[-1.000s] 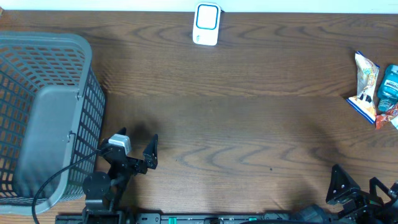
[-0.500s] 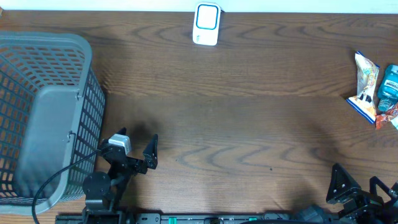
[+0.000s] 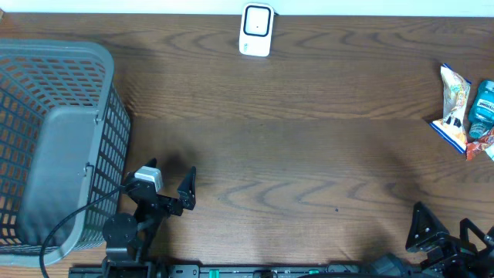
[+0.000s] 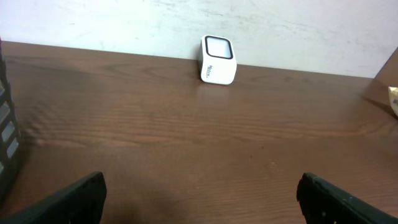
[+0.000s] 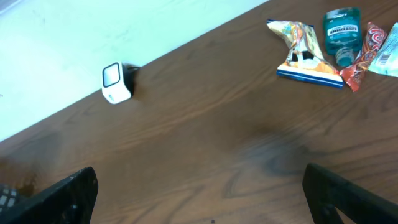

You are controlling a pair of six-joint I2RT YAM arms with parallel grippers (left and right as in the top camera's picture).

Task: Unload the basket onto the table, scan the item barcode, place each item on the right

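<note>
left gripper (image 3: 170,170), right gripper (image 3: 441,218) spread wide, basket (image 3: 58,48) whole only overhead, snacks (image 5: 300,48) clearest at right wrist

A grey mesh basket (image 3: 54,147) sits at the left of the wooden table (image 3: 309,154).

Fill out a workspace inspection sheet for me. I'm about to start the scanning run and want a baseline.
Surface: brown wood-grain table, no spills seen.
Job's things: white barcode scanner at the far edge, centre. A snack bag, teal bottle and red wrapper are grouped at the right edge.
Clutter: grey mesh basket on the left, nothing seen in it.
Grippers: left gripper and right gripper are both open, holding nothing, near the front edge.
Cables: black cable loops beside the basket at the left arm.
Surroundings: pale wall behind the table.
</note>
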